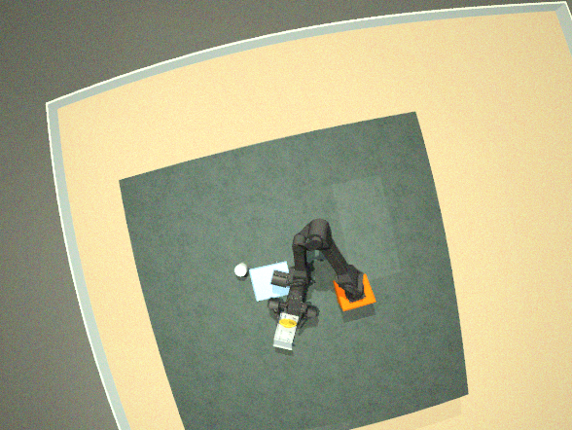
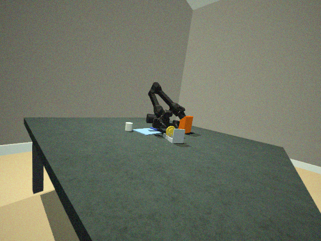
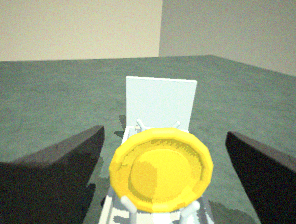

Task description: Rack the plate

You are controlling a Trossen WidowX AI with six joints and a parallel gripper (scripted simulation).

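The yellow plate [image 1: 288, 323] [image 2: 170, 131] [image 3: 160, 172] stands on its edge in the white dish rack [image 1: 283, 346] [image 2: 178, 136] [image 3: 160, 100]. Its face is toward the wrist camera and looks somewhat tilted. White rail pegs show in front of it and behind it in the wrist view. My gripper [image 1: 290, 318] [image 3: 164, 134] is open around the plate. A finger stands on each side of it, with a gap between each finger and the rim. The plate's lower edge in the slot is partly hidden by the front pegs.
The rack's tall end wall rises beyond the plate. A light blue mat [image 1: 260, 284] [image 2: 142, 131] lies beside the arm, with a white cup [image 1: 240, 269] [image 2: 129, 126] near it. An orange block [image 1: 368, 298] [image 2: 186, 125] stands at the arm's other end.
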